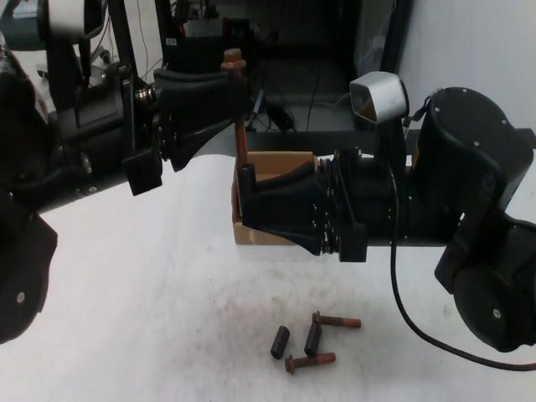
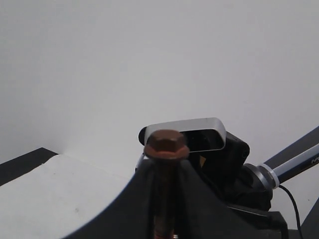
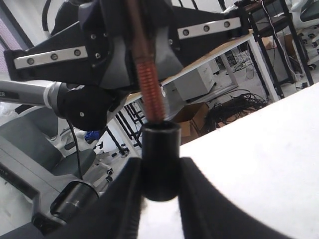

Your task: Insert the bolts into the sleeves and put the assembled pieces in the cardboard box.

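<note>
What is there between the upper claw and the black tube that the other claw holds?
The bolt: the left gripper grips it, and its bare threaded end runs down to the mouth of the sleeve, as the right wrist view shows.

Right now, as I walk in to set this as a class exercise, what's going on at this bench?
The left gripper holds a rusty bolt upright, head up. The right gripper holds a black sleeve just below it, by the cardboard box. The bolt's threaded tip is at the sleeve's mouth; how far in it is, I cannot tell. Two more bolts and two more sleeves lie loose on the bench, nearer the camera.
</note>
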Controlling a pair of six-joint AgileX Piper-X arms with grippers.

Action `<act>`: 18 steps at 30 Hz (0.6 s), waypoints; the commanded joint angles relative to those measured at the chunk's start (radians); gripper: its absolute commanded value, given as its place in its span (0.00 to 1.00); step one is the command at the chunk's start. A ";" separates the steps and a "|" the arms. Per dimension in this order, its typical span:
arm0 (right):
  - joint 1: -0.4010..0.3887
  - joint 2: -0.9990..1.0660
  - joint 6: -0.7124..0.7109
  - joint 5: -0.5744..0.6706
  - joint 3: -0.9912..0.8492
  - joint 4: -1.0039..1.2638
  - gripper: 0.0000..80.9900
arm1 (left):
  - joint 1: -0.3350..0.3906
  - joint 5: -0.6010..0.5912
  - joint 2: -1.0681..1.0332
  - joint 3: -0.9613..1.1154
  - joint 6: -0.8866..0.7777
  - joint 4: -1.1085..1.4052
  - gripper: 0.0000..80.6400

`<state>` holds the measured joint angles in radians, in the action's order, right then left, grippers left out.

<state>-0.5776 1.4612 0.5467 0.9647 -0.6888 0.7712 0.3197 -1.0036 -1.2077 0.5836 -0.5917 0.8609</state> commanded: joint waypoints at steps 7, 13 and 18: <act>-0.001 -0.002 -0.007 0.006 -0.046 0.018 0.01 | 0.001 -0.016 0.005 -0.006 0.001 0.003 0.00; -0.001 -0.002 -0.005 0.016 -0.079 0.018 0.01 | 0.001 -0.031 0.005 -0.006 -0.008 0.003 0.00; 0.005 -0.002 -0.005 0.021 -0.089 0.018 0.01 | 0.001 -0.038 0.005 -0.006 0.011 0.003 0.00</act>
<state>-0.5776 1.4637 0.5467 0.9904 -0.7485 0.7541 0.3197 -1.0116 -1.2077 0.5796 -0.5988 0.8758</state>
